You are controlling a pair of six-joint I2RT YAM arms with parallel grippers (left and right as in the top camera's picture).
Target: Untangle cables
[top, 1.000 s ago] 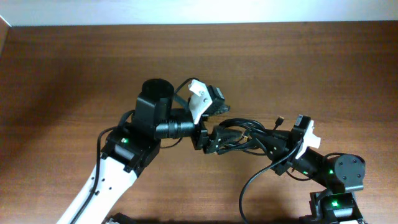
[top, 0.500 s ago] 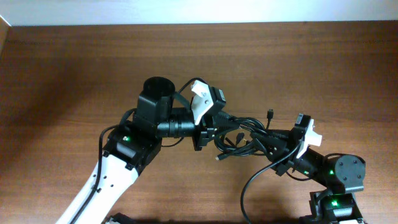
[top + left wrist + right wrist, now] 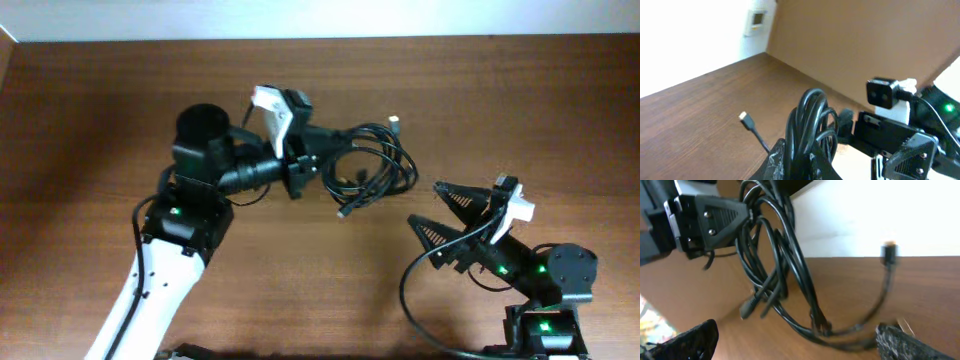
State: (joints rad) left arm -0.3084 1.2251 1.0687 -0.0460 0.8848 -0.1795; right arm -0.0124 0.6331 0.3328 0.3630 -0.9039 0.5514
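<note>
A tangled bundle of black cables (image 3: 372, 165) hangs from my left gripper (image 3: 312, 160), which is shut on one end of it at the upper middle of the table. In the left wrist view the loops (image 3: 809, 120) rise straight out of the shut left gripper (image 3: 805, 162), and one plug end (image 3: 744, 116) sticks out to the left. My right gripper (image 3: 425, 204) stands wide open to the right of the bundle and below it, touching no cable. In the right wrist view the cables (image 3: 777, 265) dangle ahead of the spread right fingertips (image 3: 695, 340).
The brown wooden table (image 3: 100, 110) runs to a white wall at the back. A loose plug (image 3: 344, 212) of the bundle hangs toward the table's middle. The right arm's own black cable (image 3: 410, 290) loops near the front edge.
The right gripper has opened and let go of the cables. The left arm has carried the bundle up and to the left, away from the right gripper.
</note>
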